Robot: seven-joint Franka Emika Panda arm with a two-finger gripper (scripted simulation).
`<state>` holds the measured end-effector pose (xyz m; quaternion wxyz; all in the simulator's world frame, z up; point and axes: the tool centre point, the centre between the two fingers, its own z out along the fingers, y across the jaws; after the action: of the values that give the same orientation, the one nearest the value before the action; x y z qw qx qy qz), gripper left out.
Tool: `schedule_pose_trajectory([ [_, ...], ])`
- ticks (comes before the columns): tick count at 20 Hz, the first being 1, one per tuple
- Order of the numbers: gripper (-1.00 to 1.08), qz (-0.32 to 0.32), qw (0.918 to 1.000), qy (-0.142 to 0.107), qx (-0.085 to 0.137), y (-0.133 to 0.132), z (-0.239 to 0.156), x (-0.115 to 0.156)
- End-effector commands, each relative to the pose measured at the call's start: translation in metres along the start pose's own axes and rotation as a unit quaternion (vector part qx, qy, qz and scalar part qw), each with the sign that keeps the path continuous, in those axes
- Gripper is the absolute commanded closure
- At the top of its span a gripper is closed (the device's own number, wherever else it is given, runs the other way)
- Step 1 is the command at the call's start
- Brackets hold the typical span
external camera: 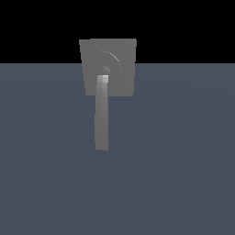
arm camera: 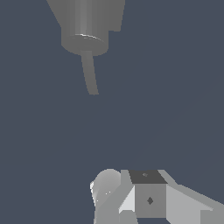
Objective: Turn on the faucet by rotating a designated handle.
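Faucet plate stands upright at far edge of desk; handle juts from hub, long axis toward camera. Wrist view: handle well apart ahead of jaws; jaw opening cannot tell, nothing visibly held.

No legible text or markings.

A flat, plain slate-blue counter fills the lower part of the exterior view. It is smooth and of one even colour, with no marks, seams or pattern on it. Its far edge runs as a straight level line across the picture. Beyond that edge lies a black background. The wrist view shows the same slate-blue surface.
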<state>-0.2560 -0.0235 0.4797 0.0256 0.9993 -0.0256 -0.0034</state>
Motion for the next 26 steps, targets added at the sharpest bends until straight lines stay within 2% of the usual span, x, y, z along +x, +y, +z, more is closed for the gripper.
schedule_pose_trajectory([
  [1, 1.08, 0.000, 1.0000, 0.000, 0.000, 0.000, 0.000, 0.000],
  [10, 1.08, -0.014, 0.9998, -0.010, 0.004, -0.016, 0.004, 0.002],
  [17, 1.08, -0.018, 0.9998, -0.007, -0.001, -0.016, 0.003, 0.002],
  [22, 1.08, -0.038, 0.9989, 0.005, -0.028, -0.015, -0.001, 0.003],
  [26, 1.08, -0.066, 0.9953, 0.021, -0.068, -0.014, -0.007, 0.005],
])
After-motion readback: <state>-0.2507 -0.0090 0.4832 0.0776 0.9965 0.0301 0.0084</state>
